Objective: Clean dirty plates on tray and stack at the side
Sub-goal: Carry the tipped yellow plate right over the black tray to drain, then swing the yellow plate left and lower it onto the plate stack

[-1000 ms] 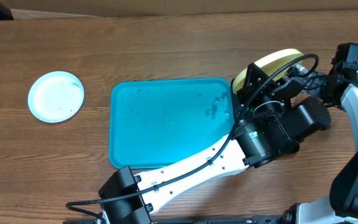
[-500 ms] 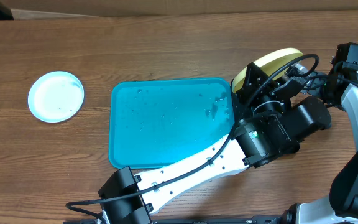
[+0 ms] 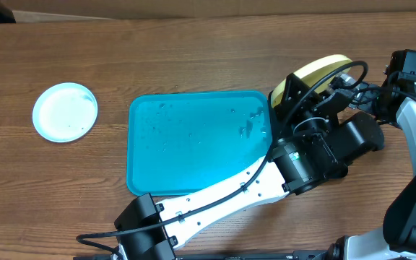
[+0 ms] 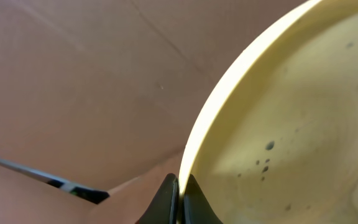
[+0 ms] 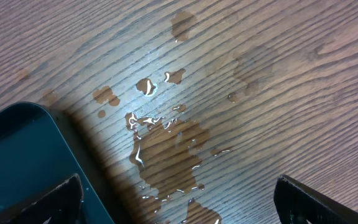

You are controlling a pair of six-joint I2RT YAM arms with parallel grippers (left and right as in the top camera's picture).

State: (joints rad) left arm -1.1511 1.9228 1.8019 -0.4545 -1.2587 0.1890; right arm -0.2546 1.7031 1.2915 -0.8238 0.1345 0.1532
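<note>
The chief risk lies in the grip. The left gripper (image 4: 180,188) has its jaws pressed together on only the thin rim of the yellow-green plate (image 4: 291,106), so the plate hangs from one small bite at its edge. If the rim is wet, as the water about the table suggests, a quick swing could let it pivot or slide out. Dark specks (image 4: 266,155) show on its face, so stacking it as it is would likely put a dirty plate at the side. The two arms are also crowded together near the right edge, where a careless move could knock one against the other.

The left arm (image 3: 215,191) rises from the near edge, runs diagonally past the near right corner of the turquoise tray (image 3: 186,144), and ends toward the far right corner, holding the plate tilted off the table. The tray lies mid-table, beaded with water, with no plate on it. The right gripper (image 5: 176,202) hovers with fingers spread wide, holding nothing, above a puddle (image 5: 166,146) beside the corner of a dark tray (image 5: 17,162). Toward the left edge, the light blue plate (image 3: 65,112) lies flat by itself.
</note>
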